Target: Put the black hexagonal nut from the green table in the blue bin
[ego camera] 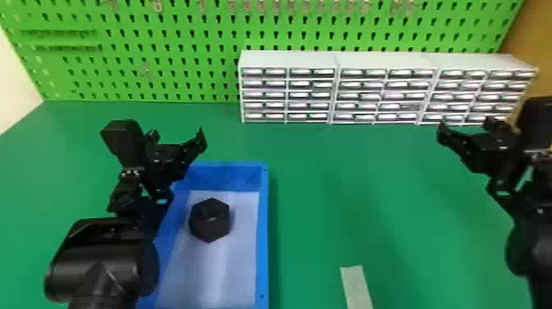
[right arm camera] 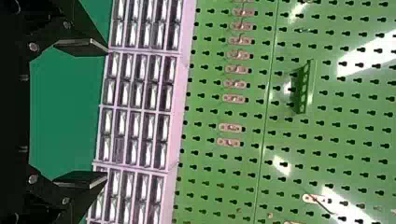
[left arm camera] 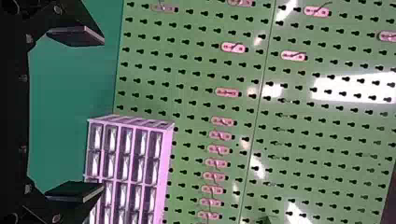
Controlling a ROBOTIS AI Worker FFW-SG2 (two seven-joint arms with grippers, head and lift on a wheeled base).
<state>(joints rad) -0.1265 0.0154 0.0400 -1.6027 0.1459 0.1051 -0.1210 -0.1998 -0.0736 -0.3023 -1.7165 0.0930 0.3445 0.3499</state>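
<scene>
In the blue bin [ego camera: 265,230], at 7 to 8 o'clock from head-view centre, sits the black hexagonal nut [ego camera: 210,220]. Hex outline faces up; it's on the pale floor, apart from the far wall and the right-hand wall. Placement looks done to me. Left gripper [left arm camera: 103,114] is spread wide with nothing between the fingers, at about 11 o'clock from the nut; its arm comes in across the bin's left side. Right gripper [right arm camera: 107,114] is also spread and empty, out at 2 to 3 o'clock over the green table [ego camera: 328,185]. Main risk now is the left arm: drop it or swing it towards 4 o'clock and it could clip the rim, shove the bin and slide the nut into a wall. Can't tell the arm's clearance over the rim from here. Second risk is a needless re-grasp: a finger catching a hex corner could flip or skid the nut. I'd lift first, then back off towards 9 o'clock. Right arm is low risk, just don't sweep it towards 8 o'clock.
</scene>
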